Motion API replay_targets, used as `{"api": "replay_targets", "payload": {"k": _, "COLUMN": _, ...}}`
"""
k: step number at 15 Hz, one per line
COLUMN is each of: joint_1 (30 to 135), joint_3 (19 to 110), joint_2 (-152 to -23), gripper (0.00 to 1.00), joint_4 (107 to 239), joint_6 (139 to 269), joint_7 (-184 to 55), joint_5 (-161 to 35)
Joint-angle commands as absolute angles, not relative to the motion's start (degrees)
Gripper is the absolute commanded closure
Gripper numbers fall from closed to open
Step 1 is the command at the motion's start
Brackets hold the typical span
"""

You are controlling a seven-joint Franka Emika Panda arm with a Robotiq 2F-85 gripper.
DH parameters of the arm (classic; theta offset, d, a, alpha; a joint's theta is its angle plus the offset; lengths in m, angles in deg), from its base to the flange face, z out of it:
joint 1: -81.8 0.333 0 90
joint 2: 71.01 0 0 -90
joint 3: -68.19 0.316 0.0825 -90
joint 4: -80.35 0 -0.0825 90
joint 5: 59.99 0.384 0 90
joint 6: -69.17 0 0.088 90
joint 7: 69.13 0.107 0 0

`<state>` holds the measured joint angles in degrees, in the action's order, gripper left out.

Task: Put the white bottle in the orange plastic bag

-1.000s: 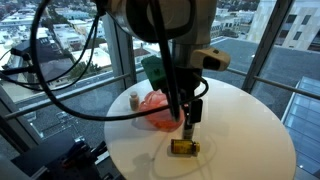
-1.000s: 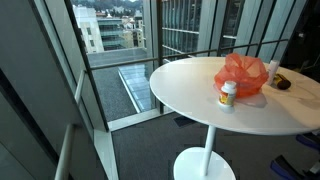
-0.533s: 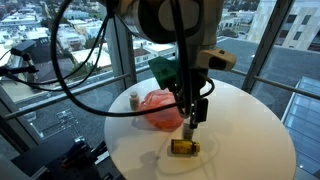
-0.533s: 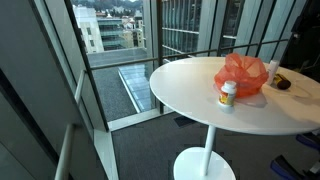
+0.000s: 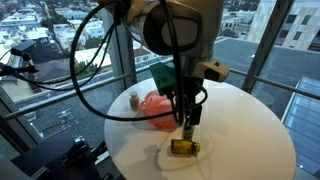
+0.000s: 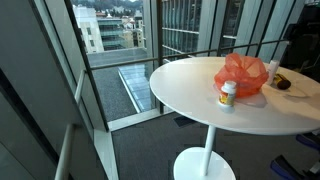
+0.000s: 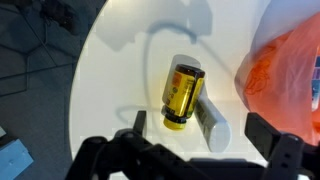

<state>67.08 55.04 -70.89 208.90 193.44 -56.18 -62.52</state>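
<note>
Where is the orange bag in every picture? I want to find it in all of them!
In an exterior view: the orange bag is mid-picture, just left of the robot arm.
In an exterior view: the orange bag is at the right, on the tabletop.
Wrist view: the orange bag is at the right edge, partly cut off.
Shared landmark: the round white table it sits on.

Bright, even daylight comes through the tall glass windows (image 5: 60,50) in both exterior views, and the round white table (image 6: 190,90) is softly lit. The bulky robot arm (image 5: 170,25), backlit and close to the lens, looks dark and oversized. In the wrist view a faint curved shadow rings the amber glass bottle (image 7: 182,92), the translucent orange plastic bag (image 7: 285,70) glows, and the black gripper fingers (image 7: 110,155) at the bottom edge are soft and out of focus.
</note>
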Motion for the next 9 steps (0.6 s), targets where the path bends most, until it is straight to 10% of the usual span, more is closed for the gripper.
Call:
{"api": "replay_targets", "payload": {"k": 1, "joint_1": 67.7, "joint_3": 55.0, "joint_2": -75.4, "gripper": 0.0, "joint_4": 205.3, "joint_6": 194.2, "joint_7": -56.8, "joint_5": -59.3}}
{"api": "replay_targets", "payload": {"k": 9, "joint_1": 68.1, "joint_3": 55.2, "joint_2": -84.6, "gripper": 0.0, "joint_4": 197.9, "joint_6": 194.6, "joint_7": -56.6, "joint_5": -54.7}}
